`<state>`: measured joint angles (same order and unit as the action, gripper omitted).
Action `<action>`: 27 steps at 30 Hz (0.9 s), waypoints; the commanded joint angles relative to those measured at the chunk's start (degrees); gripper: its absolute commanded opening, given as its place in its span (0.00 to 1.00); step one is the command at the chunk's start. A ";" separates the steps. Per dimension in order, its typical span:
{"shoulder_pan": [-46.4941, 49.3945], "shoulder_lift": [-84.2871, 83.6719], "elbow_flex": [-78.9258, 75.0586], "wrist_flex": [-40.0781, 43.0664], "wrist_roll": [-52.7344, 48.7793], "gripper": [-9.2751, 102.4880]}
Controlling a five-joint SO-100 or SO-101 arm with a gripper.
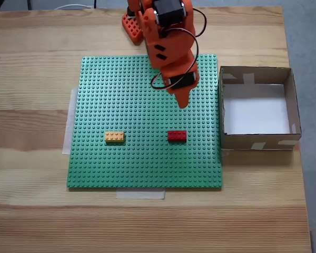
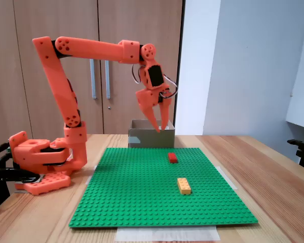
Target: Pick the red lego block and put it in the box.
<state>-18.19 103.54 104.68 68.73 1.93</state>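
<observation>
The red lego block (image 1: 177,136) is seen lying on the green baseplate (image 1: 121,163), toward the side nearest the box (image 1: 294,100), which is set on the counter (image 1: 37,211) just beside the baseplate's edge. A yellow-orange brick (image 1: 114,137) is placed on the baseplate, well apart from the red one. The end effector (image 2: 161,127) is held above the baseplate, its fingers slightly parted and empty.
</observation>
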 commanded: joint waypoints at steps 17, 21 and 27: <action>0.88 -3.96 7.38 -13.10 8.44 0.14; 0.88 -6.15 9.40 -15.82 7.56 0.15; 0.79 -11.07 9.32 -18.63 7.21 0.15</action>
<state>-17.14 92.64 114.35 51.15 9.40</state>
